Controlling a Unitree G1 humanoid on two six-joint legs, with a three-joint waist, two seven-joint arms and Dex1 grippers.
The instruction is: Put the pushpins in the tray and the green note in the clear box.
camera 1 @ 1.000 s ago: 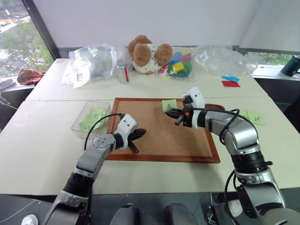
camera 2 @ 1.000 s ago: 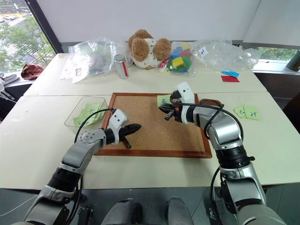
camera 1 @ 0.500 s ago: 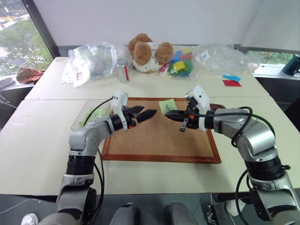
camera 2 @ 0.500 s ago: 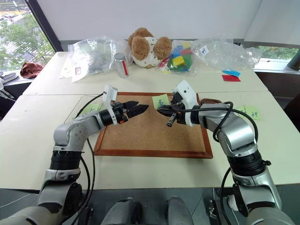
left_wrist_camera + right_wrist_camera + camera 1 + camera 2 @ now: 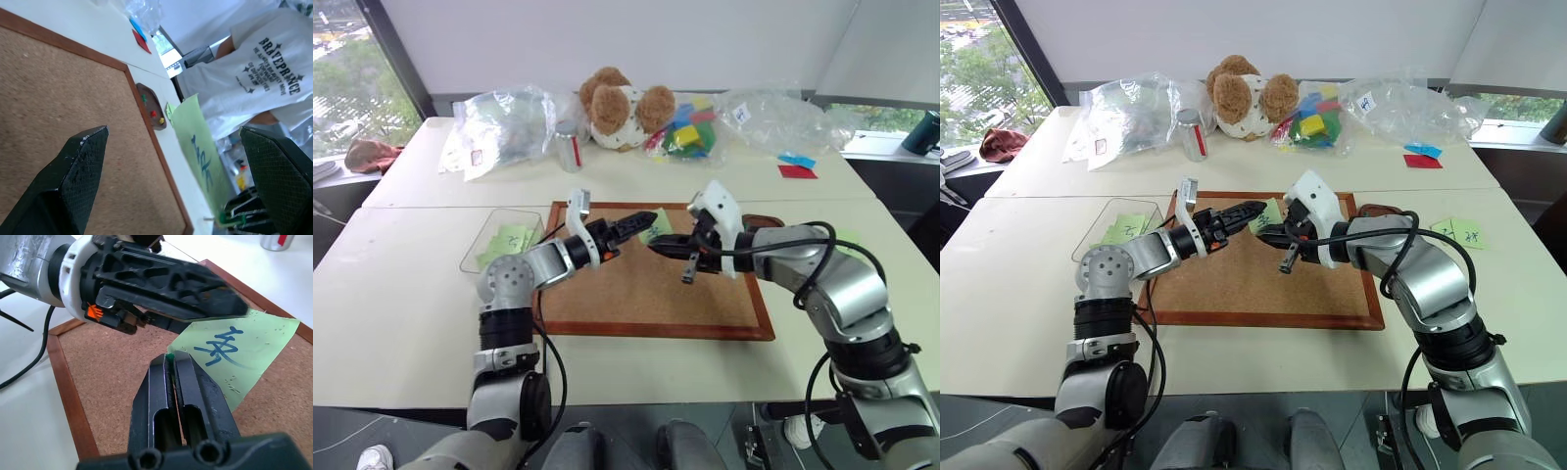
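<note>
A: Report the state of each gripper, nearest items first.

B: The right gripper (image 5: pixel 170 363) is closed; its two fingers pinch a green-headed pushpin (image 5: pixel 169 356) at the tips, and the green note (image 5: pixel 239 360) hangs from that pin above the corkboard (image 5: pixel 646 294). The left gripper (image 5: pixel 641 221) is spread wide, gripping nothing. Its fingers (image 5: pixel 78 171) stand either side of the note without touching it.

A: Position of the two grippers relative to each other?

B: Tip to tip over the far half of the corkboard, the left one just beside the note's upper edge.

A: Locate the remaining task items.

B: The tray (image 5: pixel 151 106) lies against the corkboard's right frame and holds three pushpins (image 5: pixel 153 113): green, red, yellow. The clear box (image 5: pixel 499 240) sits left of the corkboard, touching or nearly touching its frame, with green notes already inside.

A: Farther back?

B: Another green note (image 5: pixel 1457 233) lies on the table right of the tray. A can (image 5: pixel 569 149), plastic bags (image 5: pixel 499 127), a plush toy (image 5: pixel 619 110) and red and blue paper pieces (image 5: pixel 793 168) line the far table.
</note>
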